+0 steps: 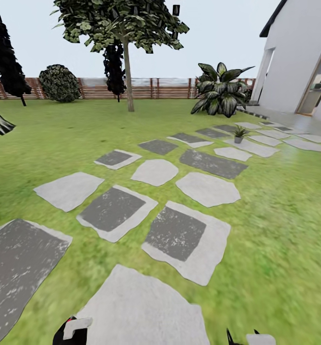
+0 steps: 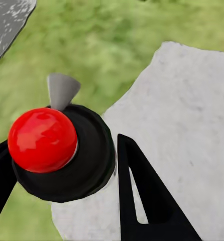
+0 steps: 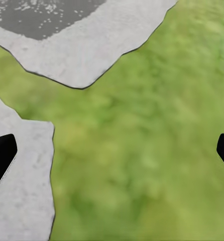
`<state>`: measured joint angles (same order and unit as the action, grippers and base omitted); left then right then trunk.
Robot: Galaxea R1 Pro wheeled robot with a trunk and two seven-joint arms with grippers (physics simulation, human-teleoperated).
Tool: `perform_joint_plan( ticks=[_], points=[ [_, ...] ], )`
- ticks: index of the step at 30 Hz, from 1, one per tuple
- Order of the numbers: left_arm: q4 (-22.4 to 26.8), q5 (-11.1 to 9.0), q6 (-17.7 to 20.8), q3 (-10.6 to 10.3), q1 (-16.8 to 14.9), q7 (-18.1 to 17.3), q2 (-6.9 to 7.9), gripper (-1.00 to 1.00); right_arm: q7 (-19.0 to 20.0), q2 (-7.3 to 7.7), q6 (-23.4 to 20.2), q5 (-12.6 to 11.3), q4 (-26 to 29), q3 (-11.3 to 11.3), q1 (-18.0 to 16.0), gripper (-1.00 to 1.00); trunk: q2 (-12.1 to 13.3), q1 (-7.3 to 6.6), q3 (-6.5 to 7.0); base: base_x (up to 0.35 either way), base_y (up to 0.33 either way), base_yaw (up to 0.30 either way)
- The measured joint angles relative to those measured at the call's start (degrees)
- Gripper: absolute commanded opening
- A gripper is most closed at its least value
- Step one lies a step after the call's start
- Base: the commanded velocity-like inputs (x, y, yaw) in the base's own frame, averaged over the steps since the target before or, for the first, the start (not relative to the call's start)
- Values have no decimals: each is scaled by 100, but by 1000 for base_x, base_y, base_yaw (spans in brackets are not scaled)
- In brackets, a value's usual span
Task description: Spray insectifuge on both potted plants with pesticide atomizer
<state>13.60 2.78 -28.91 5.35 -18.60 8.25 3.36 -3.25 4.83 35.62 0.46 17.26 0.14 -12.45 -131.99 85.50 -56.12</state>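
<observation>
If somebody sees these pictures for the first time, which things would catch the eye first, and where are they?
Probably the path of grey stepping stones, running across the lawn toward the white house at the right. Next, the big broad-leaved plant by the fence, with a small potted plant on a stone before it. In the left wrist view, a glossy red ball stands out.

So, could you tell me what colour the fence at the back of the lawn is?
Reddish-brown slats; the fence shows best in the head view.
</observation>
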Motion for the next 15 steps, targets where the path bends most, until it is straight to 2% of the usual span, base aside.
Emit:
perform_joint_plan(
  ticks=[15],
  points=[
    [-1, 4, 0, -3, 0, 0, -1, -100, 0, 0, 0, 3, 2, 0, 0, 100, 0, 0, 0, 336, 0, 0]
  ],
)
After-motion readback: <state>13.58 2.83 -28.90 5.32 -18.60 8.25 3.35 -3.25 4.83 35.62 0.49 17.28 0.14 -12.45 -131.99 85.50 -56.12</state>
